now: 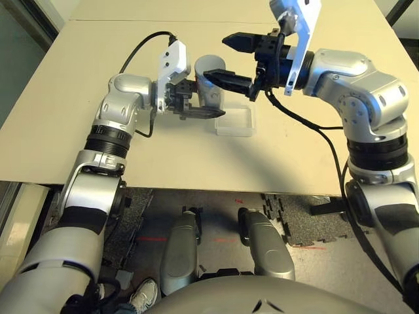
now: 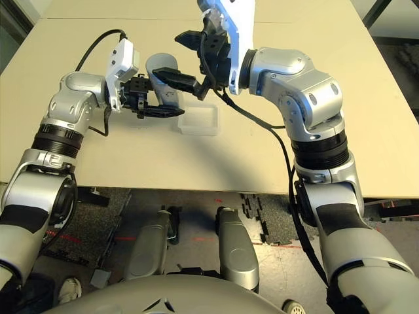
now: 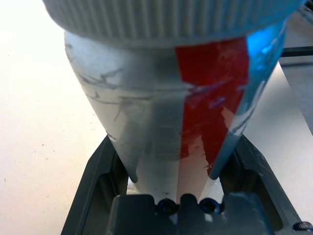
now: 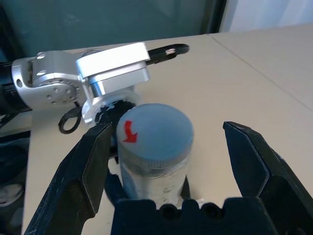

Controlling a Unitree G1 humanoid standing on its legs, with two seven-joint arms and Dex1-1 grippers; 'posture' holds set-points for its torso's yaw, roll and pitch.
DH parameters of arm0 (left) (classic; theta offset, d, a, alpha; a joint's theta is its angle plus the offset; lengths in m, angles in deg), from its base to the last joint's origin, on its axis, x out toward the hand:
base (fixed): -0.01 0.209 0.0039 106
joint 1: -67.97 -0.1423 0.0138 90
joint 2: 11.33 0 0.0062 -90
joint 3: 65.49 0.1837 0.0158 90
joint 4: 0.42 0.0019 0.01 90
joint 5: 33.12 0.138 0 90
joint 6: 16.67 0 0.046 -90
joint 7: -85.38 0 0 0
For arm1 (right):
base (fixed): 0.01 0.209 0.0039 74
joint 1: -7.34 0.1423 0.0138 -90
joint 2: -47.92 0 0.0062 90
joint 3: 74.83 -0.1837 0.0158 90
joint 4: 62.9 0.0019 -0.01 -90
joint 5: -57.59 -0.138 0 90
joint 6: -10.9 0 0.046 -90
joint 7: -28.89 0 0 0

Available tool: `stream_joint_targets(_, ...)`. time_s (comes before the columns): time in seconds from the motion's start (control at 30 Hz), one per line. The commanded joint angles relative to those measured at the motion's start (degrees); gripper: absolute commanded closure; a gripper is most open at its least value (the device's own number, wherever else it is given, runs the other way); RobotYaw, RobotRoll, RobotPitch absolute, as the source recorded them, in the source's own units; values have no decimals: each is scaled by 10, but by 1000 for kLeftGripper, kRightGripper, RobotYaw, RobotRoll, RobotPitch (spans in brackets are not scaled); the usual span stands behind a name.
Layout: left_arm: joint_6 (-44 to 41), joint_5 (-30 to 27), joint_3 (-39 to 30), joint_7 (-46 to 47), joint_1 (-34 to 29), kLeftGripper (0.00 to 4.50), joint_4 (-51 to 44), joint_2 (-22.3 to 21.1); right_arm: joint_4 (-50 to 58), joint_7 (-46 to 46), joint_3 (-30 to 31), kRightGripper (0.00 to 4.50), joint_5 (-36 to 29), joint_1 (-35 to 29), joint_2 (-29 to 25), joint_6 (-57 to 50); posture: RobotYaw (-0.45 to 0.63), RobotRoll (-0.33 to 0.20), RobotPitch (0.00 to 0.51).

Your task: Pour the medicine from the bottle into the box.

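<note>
The table (image 1: 157, 157) is being viewed from above. In the upper centre of the left eye frame, the right gripper (image 1: 216, 57) is being held open near the bottle, jaws released. Left of centre, the left gripper (image 3: 175, 139) is being kept clenched around the bottle. The clear box (image 1: 234, 123) is being supported by the table, upper centre. Just beside it, the bottle (image 1: 211, 95) is being grasped upright, its grey cap (image 4: 164, 127) being marked by a red arrow (image 4: 129, 132).
</note>
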Motion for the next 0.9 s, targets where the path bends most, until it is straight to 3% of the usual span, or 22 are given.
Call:
stream_joint_targets(0.03, 4, 6, -1, -5, 5, 1789, 1, 1, 18, 6, 3, 0, -6, -3, 1, -11, -23, 0, 169)
stream_joint_targets(0.63, -19, -5, -8, 1, -6, 1789, -24, 3, -23, -3, -15, 0, 29, -15, -11, 14, -14, 0, 166)
stream_joint_targets(0.9, -10, 0, -17, 5, -3, 1789, 15, -2, 30, -13, -87, 0, -28, -52, -47, -46, -28, 0, 167)
